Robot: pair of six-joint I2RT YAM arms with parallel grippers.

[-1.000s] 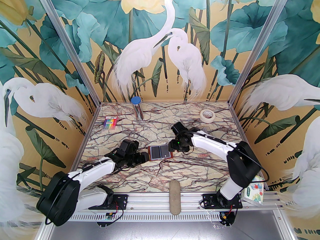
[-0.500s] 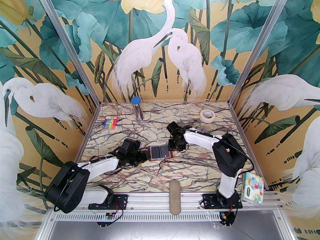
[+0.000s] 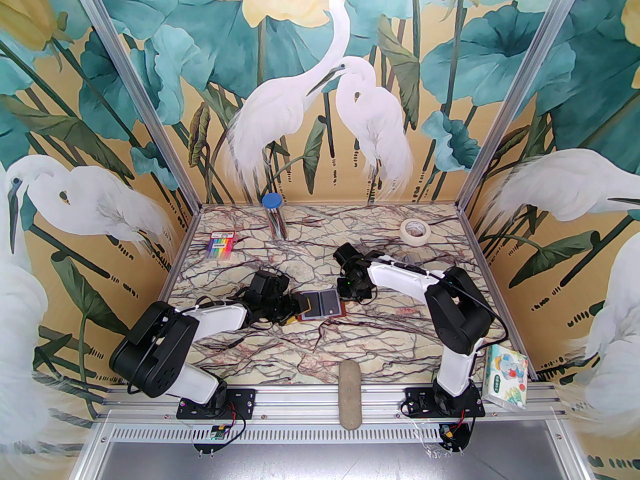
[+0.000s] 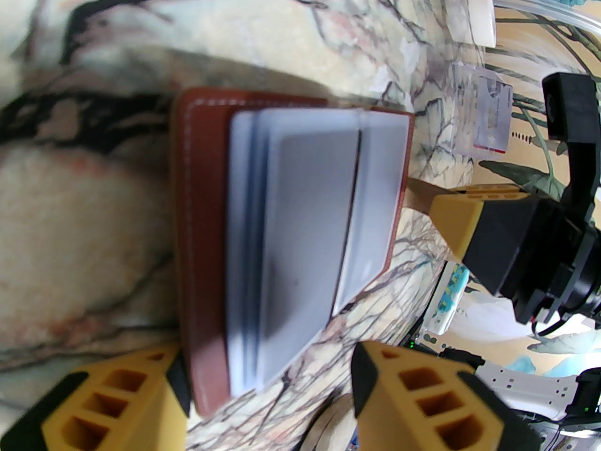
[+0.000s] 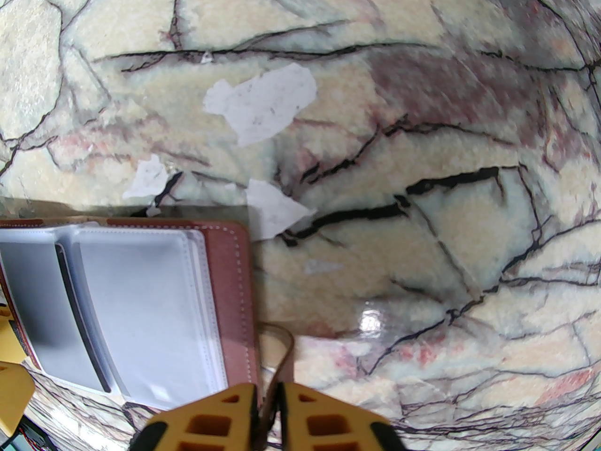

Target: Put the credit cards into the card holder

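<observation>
The card holder (image 3: 322, 307) lies open at the table's middle, reddish-brown leather with pale clear sleeves (image 4: 310, 233). A dark grey reflection shows in its left sleeve. My right gripper (image 5: 267, 416) is shut on the holder's leather tab (image 5: 279, 346), at its right edge (image 3: 342, 295). My left gripper (image 4: 263, 392) is open, its yellow fingers (image 4: 117, 392) standing either side of the holder's left end (image 3: 296, 310). A pale credit card (image 4: 490, 120) with a red stripe lies far off beside clear plastic.
A rainbow pen pack (image 3: 220, 245) lies back left, with a blue-lidded tube (image 3: 274, 215) and a tape roll (image 3: 415, 230) along the back. A tissue pack (image 3: 507, 375) sits at the front right corner and a grey oblong pad (image 3: 350, 393) on the front rail. White scraps (image 5: 263, 101) dot the marble.
My right gripper has closed on the tab. The left gripper has narrowed a little and pushed right onto the holder's left end, whose left half now tilts.
</observation>
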